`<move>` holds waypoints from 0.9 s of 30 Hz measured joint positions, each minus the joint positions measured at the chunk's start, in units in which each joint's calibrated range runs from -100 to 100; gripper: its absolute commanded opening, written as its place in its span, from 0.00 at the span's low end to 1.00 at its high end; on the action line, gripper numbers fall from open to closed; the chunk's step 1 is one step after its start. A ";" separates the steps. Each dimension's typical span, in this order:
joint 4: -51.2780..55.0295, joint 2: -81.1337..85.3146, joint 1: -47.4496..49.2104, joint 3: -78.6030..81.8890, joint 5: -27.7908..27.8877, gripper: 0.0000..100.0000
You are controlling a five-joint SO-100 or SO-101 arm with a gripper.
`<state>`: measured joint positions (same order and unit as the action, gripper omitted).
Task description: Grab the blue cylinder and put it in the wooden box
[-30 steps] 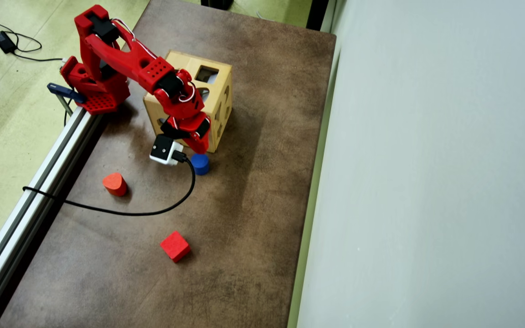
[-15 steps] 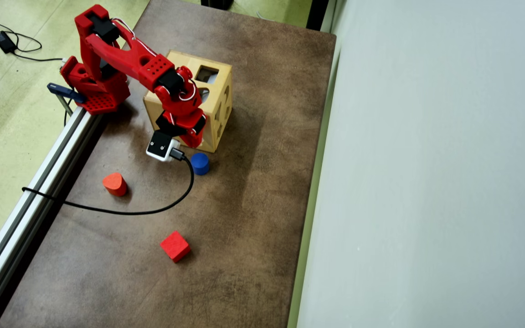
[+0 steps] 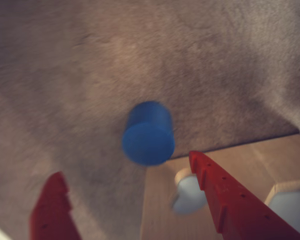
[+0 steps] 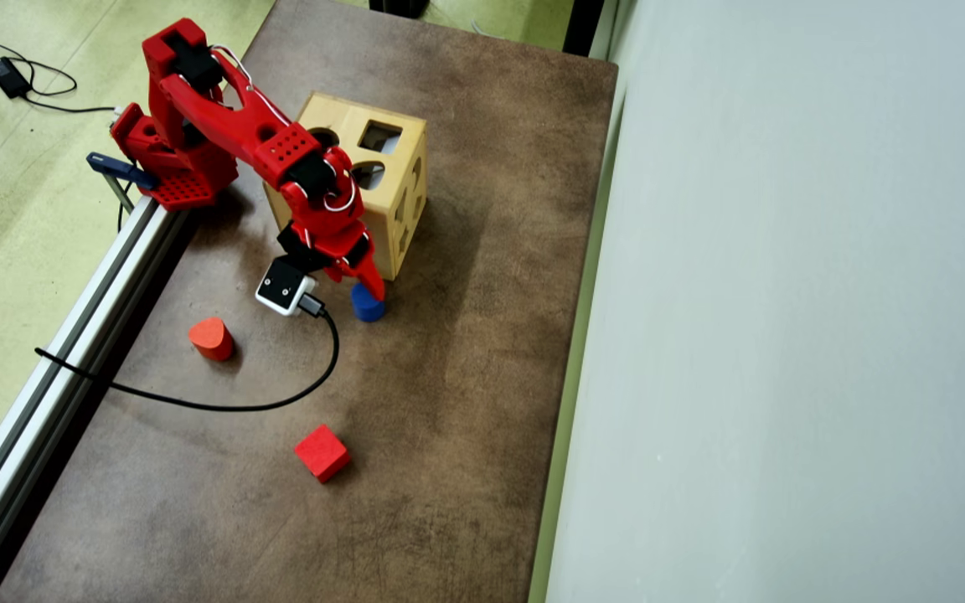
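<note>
**Open gripper over the blue cylinder, beside the box**

We begin with the largest thing, the brown table (image 4: 466, 377), which fills the middle of the overhead view. Its right edge runs along a pale wall (image 4: 801, 335), and its left edge carries a metal rail (image 4: 72, 335). The lower half of the table is mostly bare, so we see open room there.

Next comes the wooden box (image 4: 394, 180), one only, in the upper centre of the overhead view. We see cut-outs in its top and in its side faces. What lies inside it we cannot tell; the holes show only dark or pale patches. In the wrist view one of its side faces fills the lower right, with two pale cut-outs.

The red arm (image 4: 231, 126) reaches from the upper left across the box, with a white camera (image 4: 284, 287) and black cable (image 4: 223, 402) at its wrist.

The gripper (image 3: 127, 182) stands apart, holding nothing: in the wrist view its two red fingers (image 3: 225, 192) sit at lower left and lower right.

We count three loose blocks. One blue cylinder (image 3: 148, 134) stands on the table near the box's lower corner, at frame centre in the wrist view, clear of both fingers; overhead it (image 4: 367, 305) shows under a fingertip. One orange-red rounded block (image 4: 211, 338) sits left of it. One red cube (image 4: 322, 452) lies below, well apart.
</note>
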<state>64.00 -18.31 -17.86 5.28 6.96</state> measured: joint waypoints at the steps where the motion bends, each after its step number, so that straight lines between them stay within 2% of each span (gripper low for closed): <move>1: 0.00 -1.27 0.00 -0.09 0.00 0.42; 27: -0.32 -8.47 0.29 -0.27 0.05 0.42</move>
<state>63.68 -26.78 -17.57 5.01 7.01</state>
